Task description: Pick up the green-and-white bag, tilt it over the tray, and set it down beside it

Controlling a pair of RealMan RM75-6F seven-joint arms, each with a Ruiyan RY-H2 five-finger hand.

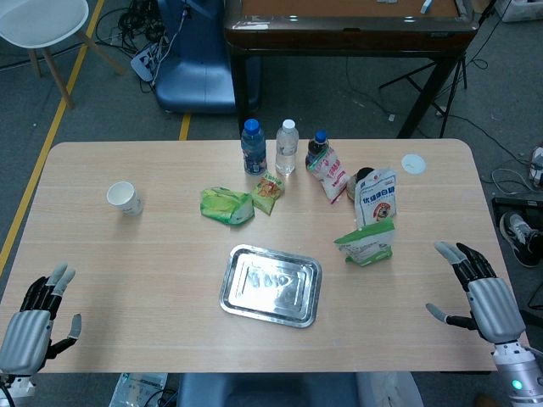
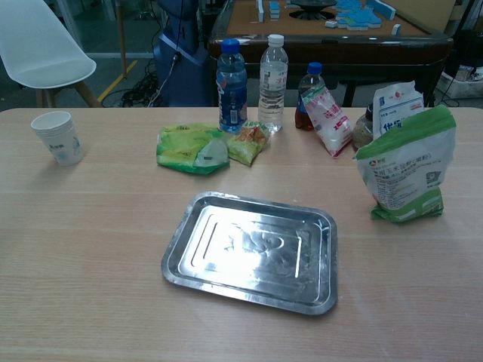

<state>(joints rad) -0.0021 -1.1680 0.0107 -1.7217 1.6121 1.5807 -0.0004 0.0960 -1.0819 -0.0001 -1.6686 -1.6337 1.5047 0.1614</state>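
- Left hand [image 1: 38,326] hovers over the table's [image 1: 127,280] near left corner, fingers apart, holding nothing.
- Right hand [image 1: 479,292] hovers near the right edge, fingers spread, empty.
- Green-and-white bag [image 1: 366,242] stands upright just right of the tray [image 1: 270,286], untouched.

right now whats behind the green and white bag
A blue-and-white bag stands just behind the green-and-white bag, with a dark jar beside it. The green bag covers the blue one's lower part in the chest view.
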